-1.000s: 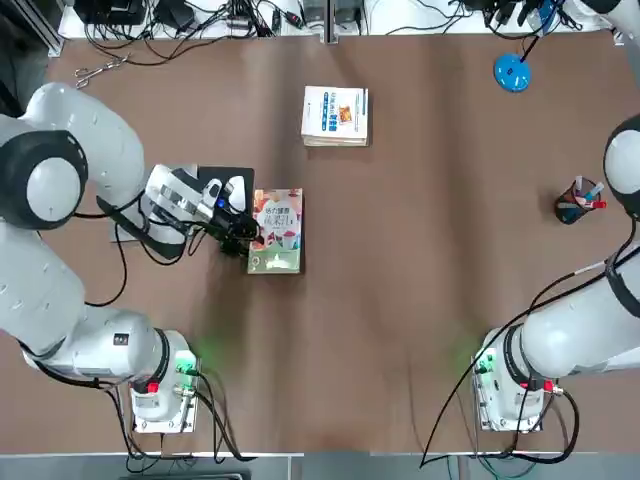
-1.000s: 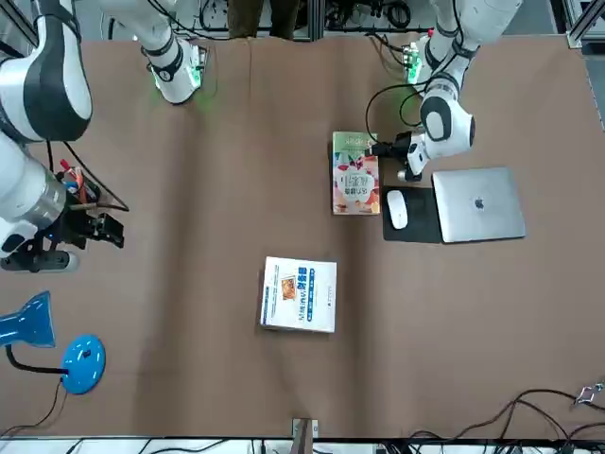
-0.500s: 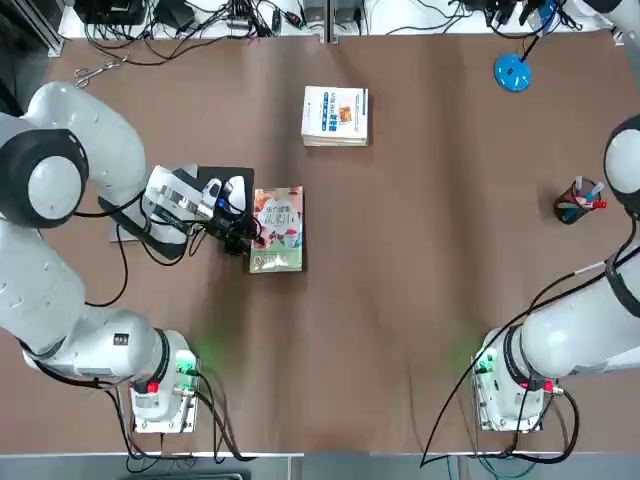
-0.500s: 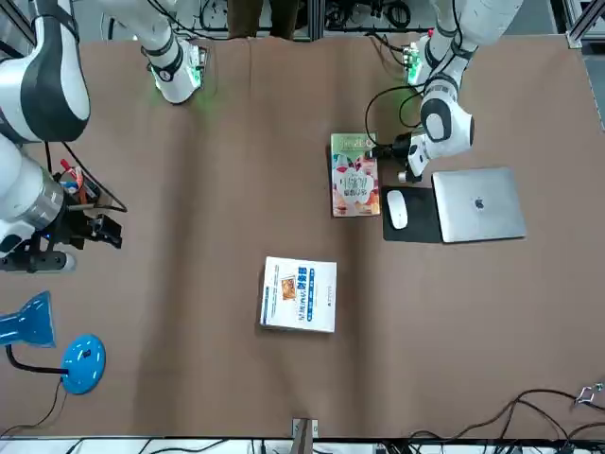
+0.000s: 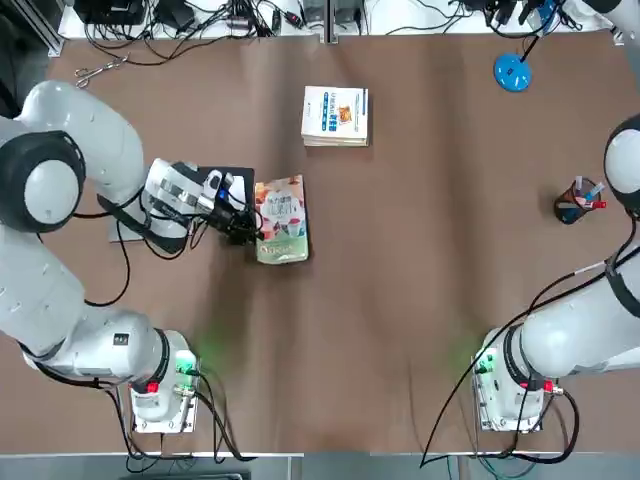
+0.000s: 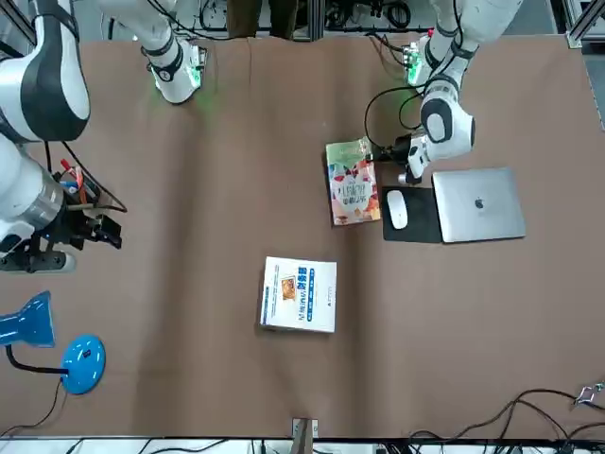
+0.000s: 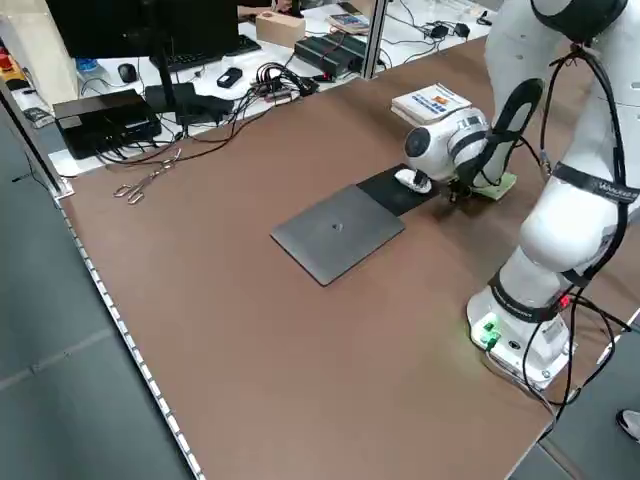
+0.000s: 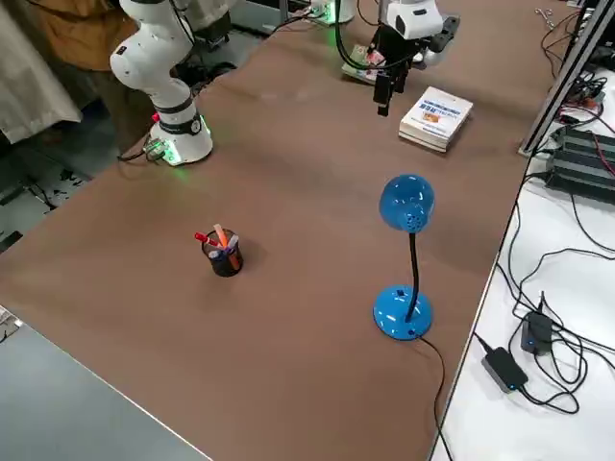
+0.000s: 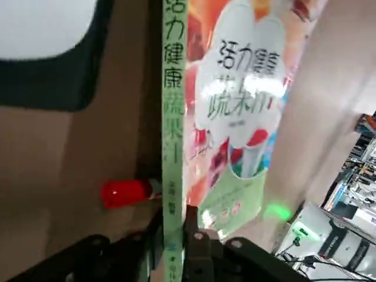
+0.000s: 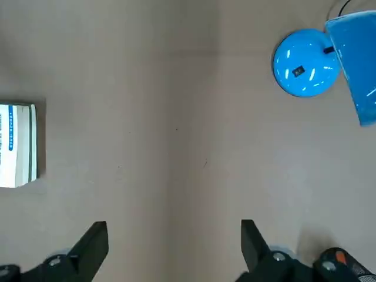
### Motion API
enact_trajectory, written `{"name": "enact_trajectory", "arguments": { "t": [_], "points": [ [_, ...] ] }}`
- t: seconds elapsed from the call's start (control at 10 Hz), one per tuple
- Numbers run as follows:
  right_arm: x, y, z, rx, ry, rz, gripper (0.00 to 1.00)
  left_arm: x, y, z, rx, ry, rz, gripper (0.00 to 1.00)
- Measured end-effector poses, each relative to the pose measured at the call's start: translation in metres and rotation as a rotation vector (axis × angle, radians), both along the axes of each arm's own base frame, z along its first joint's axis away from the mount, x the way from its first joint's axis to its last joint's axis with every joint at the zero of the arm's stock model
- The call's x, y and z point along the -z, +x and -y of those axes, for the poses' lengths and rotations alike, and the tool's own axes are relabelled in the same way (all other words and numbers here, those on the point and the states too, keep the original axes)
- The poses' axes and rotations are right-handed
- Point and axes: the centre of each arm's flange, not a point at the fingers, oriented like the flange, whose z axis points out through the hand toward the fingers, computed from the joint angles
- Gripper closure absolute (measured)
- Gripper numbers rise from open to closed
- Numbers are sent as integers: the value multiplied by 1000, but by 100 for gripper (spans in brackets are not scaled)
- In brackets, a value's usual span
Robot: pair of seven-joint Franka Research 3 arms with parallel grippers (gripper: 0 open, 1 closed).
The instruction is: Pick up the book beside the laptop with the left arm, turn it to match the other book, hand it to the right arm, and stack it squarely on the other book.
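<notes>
Right now we see the left gripper [image 5: 252,229] pinching the book [image 5: 282,221] by its spine edge. Our wrist camera shows the two fingers [image 9: 191,247] shut tight on the thin green spine of the book [image 9: 235,117]. From above, the book looks a bit twisted on the table [image 5: 420,260], with its green end toward 6 o'clock. It leans a little, and we cannot tell if any part is off the table.

Just past the gripper, at 9 o'clock from the book, lies the black mouse pad [image 5: 235,176] with a white mouse [image 5: 236,188] on it. Beyond that sits the laptop [image 6: 478,204], which we see best from the front and from the left side [image 7: 338,232].

At 1 o'clock from the floral book, well apart from it, lies the other book [image 5: 336,115], white with blue print. It lies flat and nothing touches it.

Our right gripper [image 10: 173,247] hangs high over the table with its fingers spread wide and nothing between them. Its camera looks down on the base of the blue lamp [image 10: 305,70] and one edge of the other book [image 10: 17,145].

Far out at 3 o'clock from the floral book stands a small cup of pens [image 5: 578,203], and the blue lamp [image 5: 512,71] stands near the far corner at 2 o'clock.
</notes>
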Motion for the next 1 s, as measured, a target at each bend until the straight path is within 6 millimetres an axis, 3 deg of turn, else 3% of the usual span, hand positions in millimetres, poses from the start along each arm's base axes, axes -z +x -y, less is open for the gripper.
{"name": "enact_trajectory", "arguments": {
  "t": [0.3,0.7,1.0],
  "points": [
    [3,1,-3,-5,0,-4,0,-28,21,3,48,9,104,83],
    [3,0,-10,-15,1,-3,0,-102,53,7,116,26,316,84],
    [3,0,-12,-20,1,-3,0,-152,90,17,155,0,437,84]
  ]
}}
